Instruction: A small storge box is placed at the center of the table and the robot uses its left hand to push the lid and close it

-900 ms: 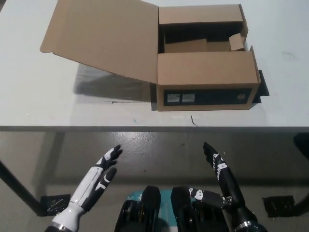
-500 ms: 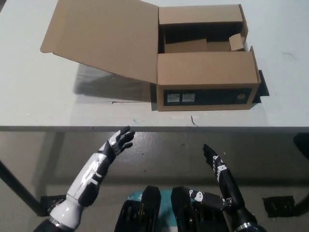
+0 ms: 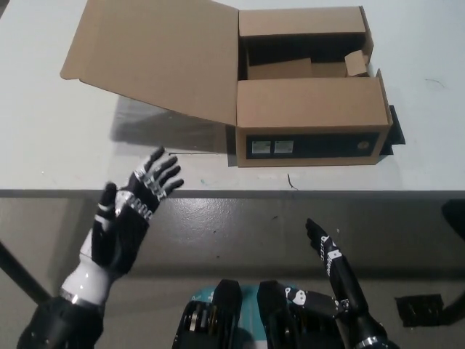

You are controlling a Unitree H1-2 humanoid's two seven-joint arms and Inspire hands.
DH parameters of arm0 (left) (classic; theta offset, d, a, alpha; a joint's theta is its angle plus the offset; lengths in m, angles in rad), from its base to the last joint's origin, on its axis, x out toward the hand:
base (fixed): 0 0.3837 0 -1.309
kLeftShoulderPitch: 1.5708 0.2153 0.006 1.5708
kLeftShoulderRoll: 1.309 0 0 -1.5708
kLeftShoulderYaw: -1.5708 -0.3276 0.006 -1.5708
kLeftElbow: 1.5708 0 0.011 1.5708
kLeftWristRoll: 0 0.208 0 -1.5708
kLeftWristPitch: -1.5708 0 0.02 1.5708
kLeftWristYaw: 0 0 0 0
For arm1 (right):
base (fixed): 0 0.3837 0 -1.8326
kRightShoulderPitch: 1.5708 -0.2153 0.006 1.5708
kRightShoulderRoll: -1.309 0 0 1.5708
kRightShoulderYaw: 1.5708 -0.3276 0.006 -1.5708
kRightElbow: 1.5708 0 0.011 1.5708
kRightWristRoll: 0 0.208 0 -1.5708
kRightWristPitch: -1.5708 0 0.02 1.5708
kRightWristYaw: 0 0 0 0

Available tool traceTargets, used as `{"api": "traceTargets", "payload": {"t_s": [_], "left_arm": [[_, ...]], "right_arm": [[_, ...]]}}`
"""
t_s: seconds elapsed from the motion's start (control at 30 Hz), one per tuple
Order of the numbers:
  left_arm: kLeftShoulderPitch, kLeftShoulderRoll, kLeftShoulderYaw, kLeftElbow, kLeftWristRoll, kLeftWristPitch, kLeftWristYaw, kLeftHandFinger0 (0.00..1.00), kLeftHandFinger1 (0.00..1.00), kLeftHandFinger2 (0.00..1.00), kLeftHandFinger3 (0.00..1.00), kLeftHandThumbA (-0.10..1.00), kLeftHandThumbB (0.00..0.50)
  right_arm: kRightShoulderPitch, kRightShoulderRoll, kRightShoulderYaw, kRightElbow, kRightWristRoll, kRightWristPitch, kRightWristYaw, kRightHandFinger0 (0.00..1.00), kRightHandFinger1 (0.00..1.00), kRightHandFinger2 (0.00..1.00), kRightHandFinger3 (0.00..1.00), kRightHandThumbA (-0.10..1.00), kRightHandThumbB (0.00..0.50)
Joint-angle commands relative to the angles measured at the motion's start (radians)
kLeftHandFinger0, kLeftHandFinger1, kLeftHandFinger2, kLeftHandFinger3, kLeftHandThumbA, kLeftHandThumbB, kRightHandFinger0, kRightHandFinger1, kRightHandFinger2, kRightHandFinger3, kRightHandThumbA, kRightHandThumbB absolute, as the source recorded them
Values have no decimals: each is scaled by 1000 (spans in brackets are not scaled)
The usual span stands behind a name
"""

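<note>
The brown box (image 3: 311,102) sits on the white table (image 3: 43,138) at about 1 o'clock, its big lid (image 3: 156,54) flung open toward 11. The left hand (image 3: 127,218) hovers at 8 o'clock by the table edge — fingers spread, holding nothing. The right hand (image 3: 330,254) rests low at 5 o'clock — fingers straight, empty.

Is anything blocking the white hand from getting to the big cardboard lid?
Nothing visible is. The left hand is open at the table's near edge, and only bare tabletop lies between it and the open lid of the box.
</note>
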Motion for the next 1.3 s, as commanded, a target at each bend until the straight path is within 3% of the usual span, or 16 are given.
{"api": "traceTargets", "payload": {"t_s": [0.0,0.4,0.9,1.27], "left_arm": [[-148,-64,179,123,-535,243,-75,1000,1000,1000,1000,1000,381],[-228,-95,270,294,-533,297,-97,1000,1000,1000,1000,1000,347],[-417,-102,375,539,-479,372,-78,1000,1000,1000,1000,1000,363],[-603,-90,383,721,-393,350,-55,1000,1000,1000,1000,1000,359]], "right_arm": [[-29,5,0,-30,1,-78,-6,1000,1000,1000,1000,1000,371],[-32,5,1,-29,-1,-78,-11,1000,1000,1000,1000,1000,373],[-35,8,-3,-24,2,-78,-17,1000,1000,1000,1000,1000,380],[-36,10,-3,-26,3,-78,-16,1000,1000,1000,1000,1000,371]]}}
